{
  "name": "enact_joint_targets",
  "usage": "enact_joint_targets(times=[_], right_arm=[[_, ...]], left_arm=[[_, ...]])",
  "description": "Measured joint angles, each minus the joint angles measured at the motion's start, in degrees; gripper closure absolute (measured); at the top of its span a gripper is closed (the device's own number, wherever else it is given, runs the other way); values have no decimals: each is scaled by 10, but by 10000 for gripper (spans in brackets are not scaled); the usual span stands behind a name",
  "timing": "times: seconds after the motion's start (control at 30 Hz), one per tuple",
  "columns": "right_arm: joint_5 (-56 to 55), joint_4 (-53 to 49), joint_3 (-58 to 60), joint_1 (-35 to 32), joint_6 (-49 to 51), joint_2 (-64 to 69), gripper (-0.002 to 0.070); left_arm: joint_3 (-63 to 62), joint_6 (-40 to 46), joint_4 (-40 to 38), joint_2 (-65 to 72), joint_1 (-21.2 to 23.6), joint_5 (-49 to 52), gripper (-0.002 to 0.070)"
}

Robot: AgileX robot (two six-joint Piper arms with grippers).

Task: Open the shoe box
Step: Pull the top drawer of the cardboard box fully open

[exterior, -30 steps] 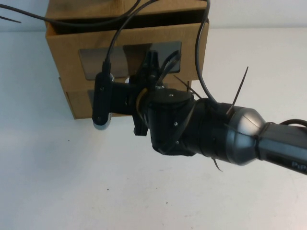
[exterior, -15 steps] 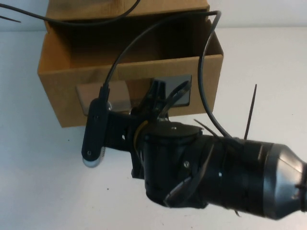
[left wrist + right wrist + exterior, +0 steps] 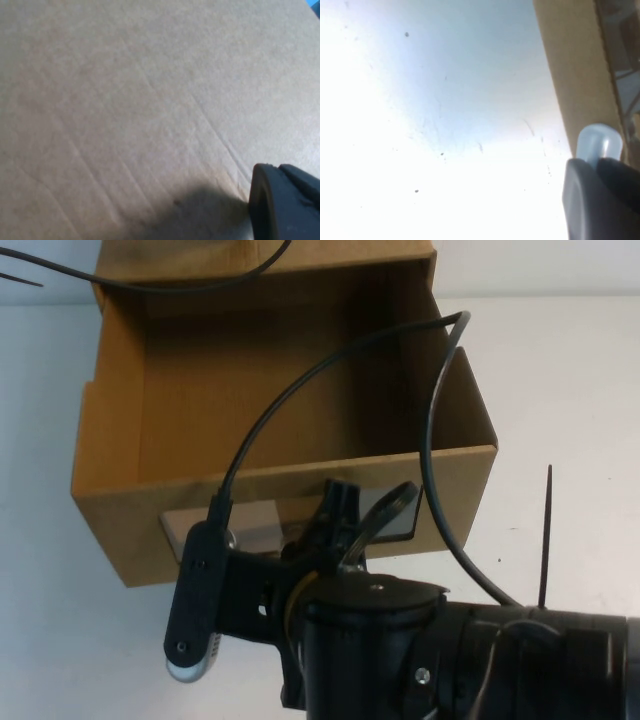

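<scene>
Seemingly light and crushable, the brown cardboard shoe box (image 3: 130,530) stood open on the white worktop (image 3: 560,370); right claw (image 3: 355,515), closed, met its front wall, the sensible hold; left claw (image 3: 285,205) lay close to its cardboard.

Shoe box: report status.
Right gripper shut at shoe box front wall. Left gripper close against cardboard. Box open. Cable crosses opening.
</scene>
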Motion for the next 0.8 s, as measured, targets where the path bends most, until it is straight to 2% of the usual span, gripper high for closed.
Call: enact_joint_targets(times=[0.17, 0.27, 0.33, 0.47, 0.53, 0.63, 0.8], right_arm=[[0, 6, 0, 0, 0, -1, 669], [2, 24, 0, 0, 1, -3, 629], [5, 44, 0, 1, 1, -3, 554], [16, 85, 0, 2, 1, -12, 336], [22, 101, 0, 2, 1, -26, 295], [36, 120, 0, 6, 1, -48, 306], [80, 154, -4, 39, 1, -97, 381]], left_arm=[[0, 0, 0, 0, 0, 0, 680], [0, 0, 0, 0, 0, 0, 680], [0, 0, 0, 0, 0, 0, 680], [0, 0, 0, -1, 0, 0, 680], [0, 0, -1, -2, 0, -1, 680], [0, 0, -2, -7, 0, -1, 680], [-17, 0, 5, -17, 0, 8, 680]])
